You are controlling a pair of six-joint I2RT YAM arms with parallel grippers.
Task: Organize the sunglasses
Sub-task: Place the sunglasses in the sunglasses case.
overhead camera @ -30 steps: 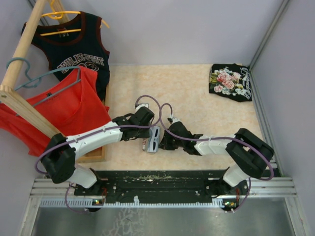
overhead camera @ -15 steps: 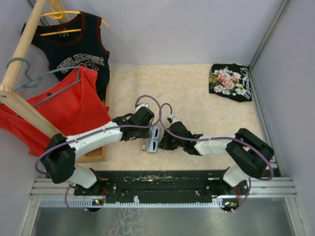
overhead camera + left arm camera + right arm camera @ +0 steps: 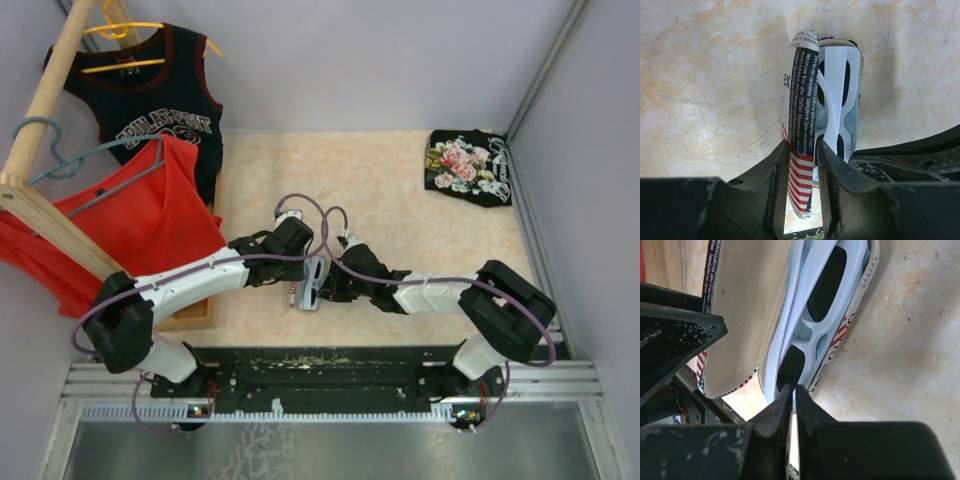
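The sunglasses (image 3: 834, 120) lie in the open flag-print case (image 3: 802, 85), centre frame on the counter (image 3: 400, 190). The left end effector (image 3: 800, 150) clamps the case lid. The right end effector (image 3: 793, 390) is pressed together at the sunglasses' edge.

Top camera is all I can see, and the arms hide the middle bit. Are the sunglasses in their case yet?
Observer: Yes. The left wrist view shows the sunglasses lying inside the open case.
Operator: What is the left tool doing?
Observer: The left tool is clamped on the case's flag-striped lid.
Operator: And the right one?
Observer: The right tool has its fingers nearly together, tips at one end of the white frame. I cannot tell whether they pinch it.
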